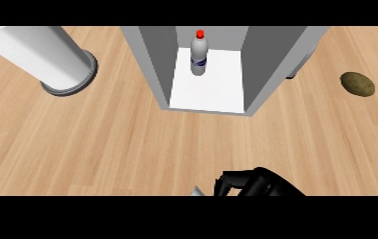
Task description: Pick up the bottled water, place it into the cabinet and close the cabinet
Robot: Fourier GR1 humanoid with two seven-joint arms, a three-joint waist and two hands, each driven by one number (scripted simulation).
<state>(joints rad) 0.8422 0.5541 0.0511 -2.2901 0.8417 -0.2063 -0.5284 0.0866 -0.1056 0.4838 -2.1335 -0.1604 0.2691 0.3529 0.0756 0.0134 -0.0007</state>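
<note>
At bottom edge, right hand point(255, 184) sits low over the tabletop point(111, 143), fingers point(230, 182) curled, holding a small grey rod. Bottled water point(198, 56) stands upright inside the open cabinet point(277, 63), red cap up, long axis vertical. Blue label, text unreadable. Potato point(358, 83) at right, grey cylinder point(48, 58) at left.

Bottled water point(198, 57): pale grey-white body, red cap, dark blue label band. Cabinet point(151, 68): grey walls, white floor panel. Surface point(96, 143): light wood-grain planks. Cylinder point(48, 55): white, grey base rim. Potato point(358, 84): mottled olive-brown. Hand point(255, 184): glossy black.
</note>
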